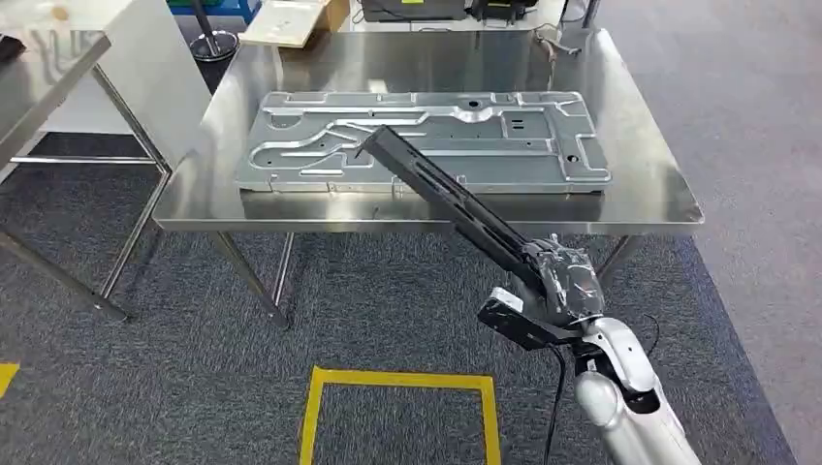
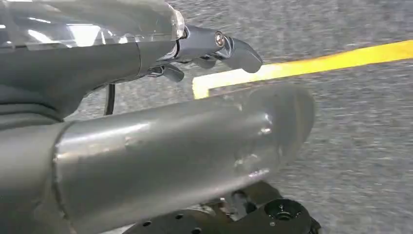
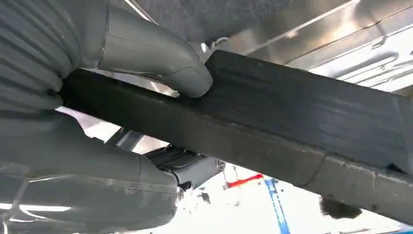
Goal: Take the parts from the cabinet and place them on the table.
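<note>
Head view: the right hand (image 1: pixel 557 281) grips one end of a long black bar (image 1: pixel 441 194), slanting it up and forward so its far end reaches over the steel table (image 1: pixel 649 184), above a large pressed metal panel (image 1: pixel 426 140) already lying flat there. Holding it by the end likely lets the bar reach the table.

Left wrist view: the left hand (image 2: pixel 214 48) hangs over carpet, fingers curled in, holding nothing.

Right wrist view: the thumb (image 3: pixel 160 58) presses on the bar, clamping it.

The right arm (image 1: pixel 620 387) is glossy silver with black joints and a thin black cable (image 1: pixel 556 407) at its 9 o'clock side; the right hand (image 1: pixel 557 281) is grey, with a ribbed cover (image 3: pixel 29 53).
</note>
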